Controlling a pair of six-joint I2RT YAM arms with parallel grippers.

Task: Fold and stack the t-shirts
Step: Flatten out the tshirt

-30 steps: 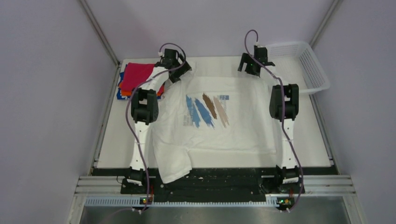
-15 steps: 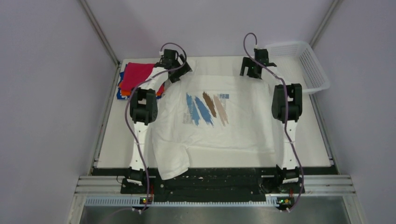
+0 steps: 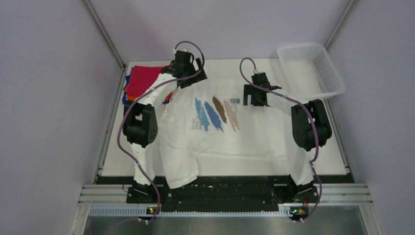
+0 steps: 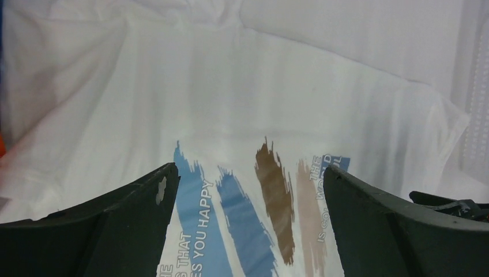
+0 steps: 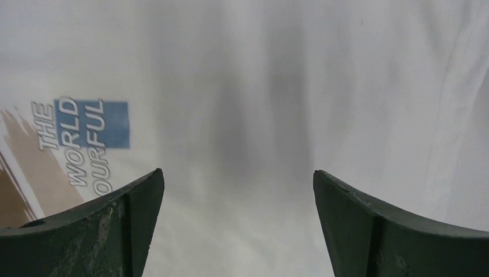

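A white t-shirt point(image 3: 254, 137) with blue and brown brush-stroke stripes point(image 3: 215, 115) lies spread face up across the table. At the far left stands a stack of folded t-shirts point(image 3: 143, 78), magenta-red on top, with orange and blue edges showing under it. My left gripper point(image 3: 192, 79) is open above the shirt's upper left shoulder; in its wrist view point(image 4: 249, 169) the stripes point(image 4: 277, 190) show between the fingers. My right gripper point(image 3: 254, 101) is open over the chest just right of the print; its wrist view point(image 5: 237, 172) shows mostly white cloth point(image 5: 248, 86) and nothing held.
A white plastic mesh basket point(image 3: 334, 78) sits at the far right corner, part of it beyond the table's edge. One sleeve of the white shirt point(image 3: 181, 177) hangs over the near edge by the left arm's base. Grey walls close in both sides.
My right gripper has moved from the shirt's far edge by the basket nearer, over the chest. The left gripper has shifted a little to the right. Both stayed open.
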